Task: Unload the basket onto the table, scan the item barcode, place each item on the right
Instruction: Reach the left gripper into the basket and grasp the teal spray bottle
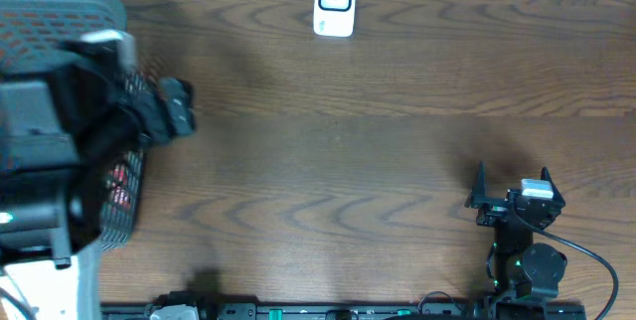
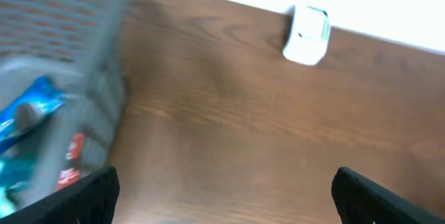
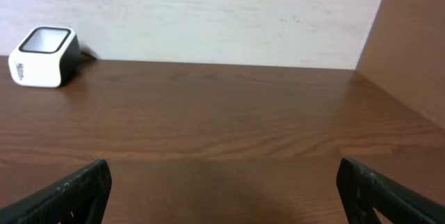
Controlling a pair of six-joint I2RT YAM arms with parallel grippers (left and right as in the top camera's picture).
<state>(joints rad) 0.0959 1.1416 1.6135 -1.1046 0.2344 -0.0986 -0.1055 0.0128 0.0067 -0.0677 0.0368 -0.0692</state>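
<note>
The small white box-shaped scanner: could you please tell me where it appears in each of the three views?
Overhead: the small white box-shaped scanner sits top centre, at the table's far edge.
Left wrist: the scanner is upper right of centre, slightly blurred.
Right wrist: the scanner is at the far left, before the pale wall.
Shared landmark: the brown wood-grain table it stands on shows in all three.

Scanner [image 1: 335, 4] is sitting at the worktop's [image 1: 348, 141] far edge; basket [image 1: 121, 201], holding packets [image 2: 31, 109], is lying to my left.
</note>
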